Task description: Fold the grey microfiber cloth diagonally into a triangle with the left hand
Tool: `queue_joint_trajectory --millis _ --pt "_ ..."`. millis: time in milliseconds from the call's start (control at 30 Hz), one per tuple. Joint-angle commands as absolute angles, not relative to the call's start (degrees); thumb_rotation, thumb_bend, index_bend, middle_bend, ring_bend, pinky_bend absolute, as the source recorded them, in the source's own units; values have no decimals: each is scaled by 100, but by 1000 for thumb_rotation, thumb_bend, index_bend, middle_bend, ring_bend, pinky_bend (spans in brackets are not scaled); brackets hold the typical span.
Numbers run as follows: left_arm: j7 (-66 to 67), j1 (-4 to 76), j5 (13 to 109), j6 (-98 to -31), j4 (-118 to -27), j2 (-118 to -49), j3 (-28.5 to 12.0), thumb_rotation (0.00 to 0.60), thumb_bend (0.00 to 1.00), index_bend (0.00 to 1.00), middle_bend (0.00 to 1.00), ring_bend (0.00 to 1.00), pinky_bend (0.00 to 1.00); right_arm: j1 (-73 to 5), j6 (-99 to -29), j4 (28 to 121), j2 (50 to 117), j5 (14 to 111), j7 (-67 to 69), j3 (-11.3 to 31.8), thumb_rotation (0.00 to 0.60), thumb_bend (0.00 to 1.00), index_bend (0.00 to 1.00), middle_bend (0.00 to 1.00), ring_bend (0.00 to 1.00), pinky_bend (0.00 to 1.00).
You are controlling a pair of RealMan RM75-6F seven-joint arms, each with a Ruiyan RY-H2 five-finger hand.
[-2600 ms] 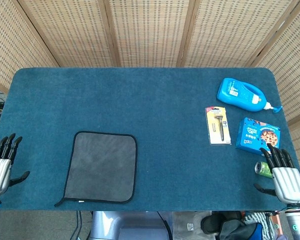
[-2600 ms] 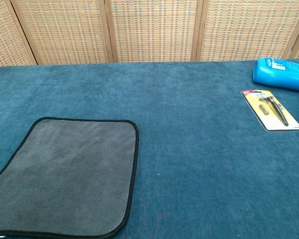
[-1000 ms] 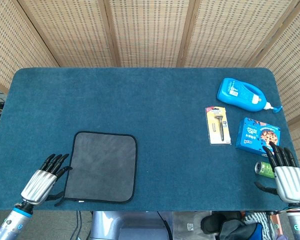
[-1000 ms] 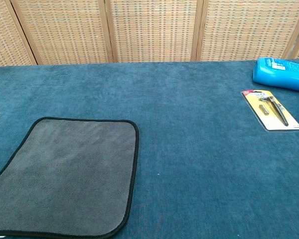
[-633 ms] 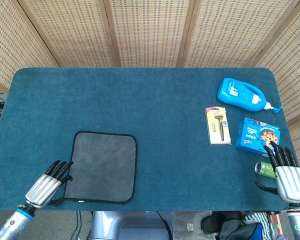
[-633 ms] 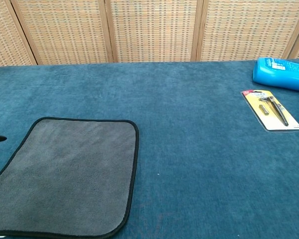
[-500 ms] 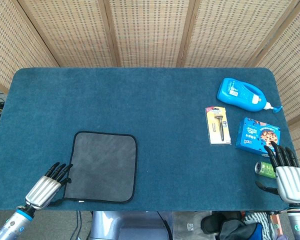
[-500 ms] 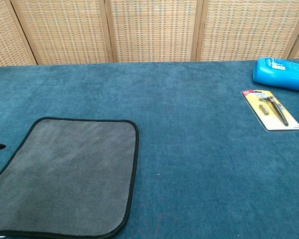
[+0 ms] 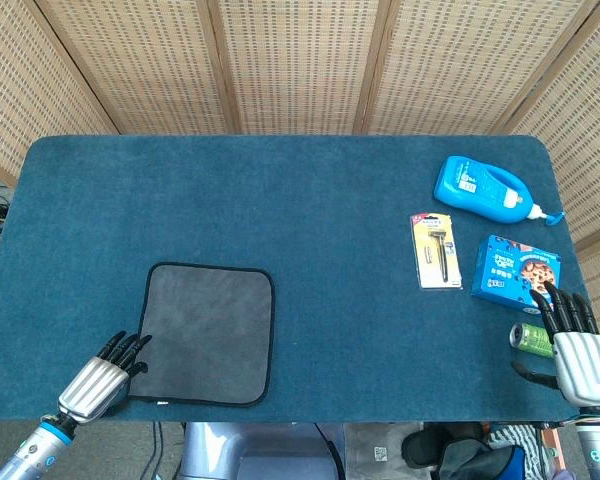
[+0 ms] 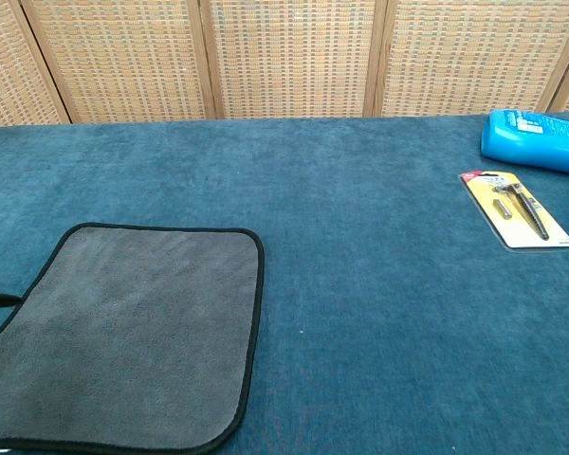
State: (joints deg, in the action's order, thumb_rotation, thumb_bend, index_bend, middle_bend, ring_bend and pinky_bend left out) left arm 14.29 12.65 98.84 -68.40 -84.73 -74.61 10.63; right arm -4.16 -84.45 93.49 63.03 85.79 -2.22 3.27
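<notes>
The left hand (image 9: 102, 377), fingers spread and empty, has slid nearer over the last second, now at the near-left corner of the flat, unfolded grey cloth (image 9: 205, 335): a grasp seems imminent. Contact is probably hidden. The right hand (image 9: 581, 356) waits open, far right.

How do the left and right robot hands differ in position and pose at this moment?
The left robot hand sits at the near-left corner of the grey microfiber cloth, fingertips reaching its edge; the right robot hand is at the table's right edge, beside the green can, away from the cloth. The left angles toward the right; the right points straight away from the robot. Both have fingers extended and hold nothing.
</notes>
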Motion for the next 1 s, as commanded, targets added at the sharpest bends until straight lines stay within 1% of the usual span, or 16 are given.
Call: queue_joint_trajectory --millis 33,300,1000 --pt "1438 1271 9878 -6820 -8458 -7478 1088 600 296 343 0 0 0 -414 -8449 9343 6308 8569 -214 335 600 0 54 0 0 0" --pt "1493 1271 9865 -6819 -8465 -7466 1121 600 296 343 0 0 0 -405 -8470 9345 6311 8567 -199 345 600 0 54 0 0 0" --pt "1678 1224 9810 -6801 -8152 -7810 1144 600 297 343 0 0 0 -377 -8540 9353 6311 8551 -157 387 600 0 54 0 0 0"
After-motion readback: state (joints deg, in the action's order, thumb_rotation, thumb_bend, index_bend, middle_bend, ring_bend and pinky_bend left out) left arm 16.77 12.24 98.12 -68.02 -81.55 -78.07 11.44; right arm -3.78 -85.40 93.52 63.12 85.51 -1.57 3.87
